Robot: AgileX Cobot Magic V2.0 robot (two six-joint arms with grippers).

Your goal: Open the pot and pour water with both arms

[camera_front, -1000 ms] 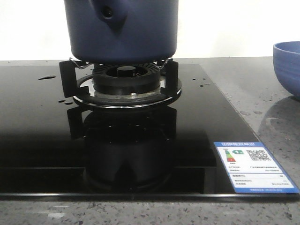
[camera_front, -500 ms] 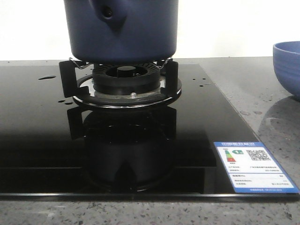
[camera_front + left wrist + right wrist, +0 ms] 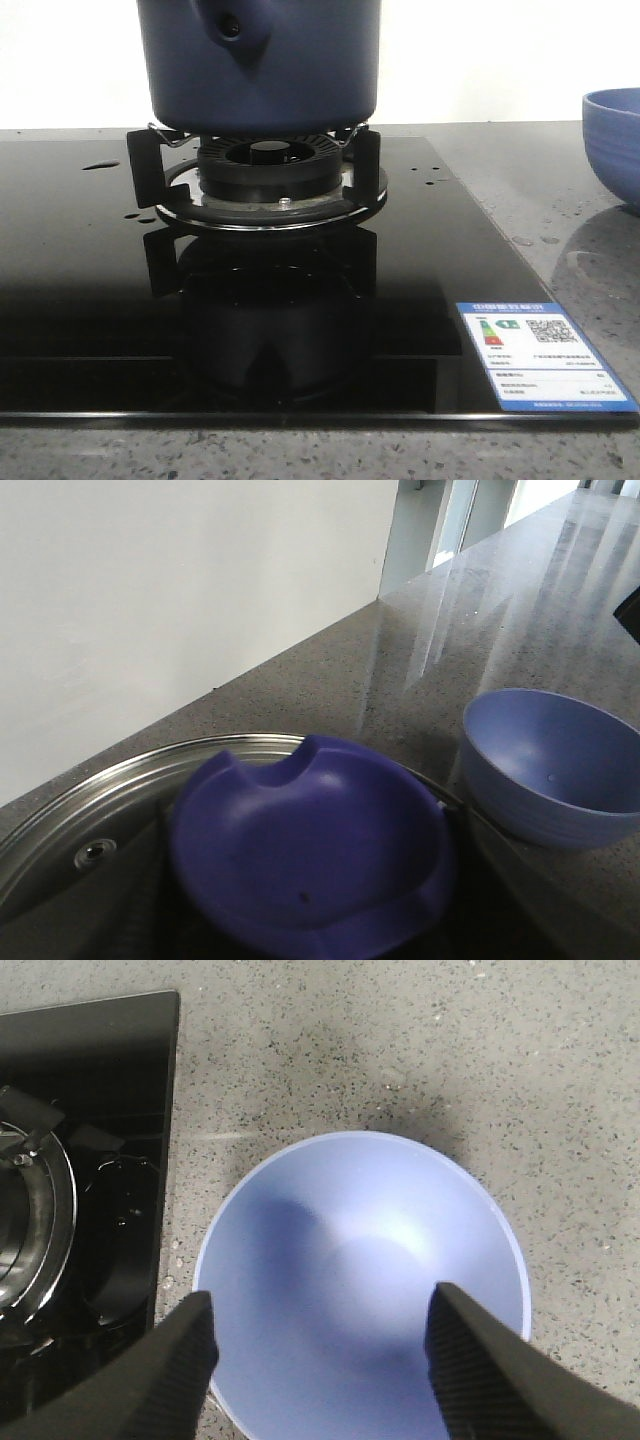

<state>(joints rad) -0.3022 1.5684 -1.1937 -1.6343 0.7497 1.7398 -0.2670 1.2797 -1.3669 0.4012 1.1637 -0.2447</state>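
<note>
The dark navy pot stands on the burner grate, its handle socket with the round hole facing me. In the left wrist view its lid, steel-rimmed, carries a broad blue knob. My left gripper straddles that knob, with dark fingers close on either side; contact does not show. Water shows as small drops on the black hob and on the counter. My right gripper is open and empty, hovering over the periwinkle bowl.
The burner and its grate sit on a glossy black glass hob with a label sticker at its front right. The periwinkle bowl stands on the grey speckled counter, right of the hob. A white wall runs behind.
</note>
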